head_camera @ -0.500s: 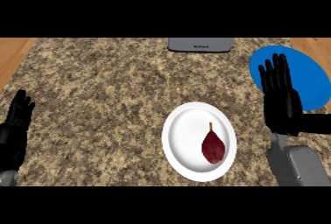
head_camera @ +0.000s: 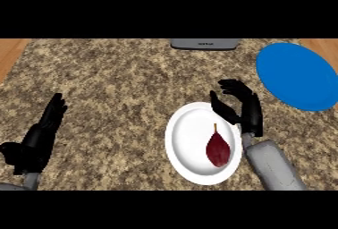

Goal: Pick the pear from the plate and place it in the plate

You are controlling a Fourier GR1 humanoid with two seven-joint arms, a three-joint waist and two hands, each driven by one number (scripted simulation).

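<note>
The right hand [head_camera: 239,109] stands edge-on at the white plate's [head_camera: 185,147] upper right rim, fingertips loosely bent, thumb apart, holding nothing. The pear [head_camera: 218,150] lies on that plate just below-left of the hand. The blue plate [head_camera: 297,76] sits up-right of it. The left hand [head_camera: 41,136] rests open far left.

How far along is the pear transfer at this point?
Done: nothing yet. The pear lies on the white plate, not on the blue plate. In hand: the right hand hovers open at the white plate's upper right rim, holding nothing. The left hand rests open at the left edge. Left: grasp the pear, lift it, carry it to the blue plate and release it.
</note>
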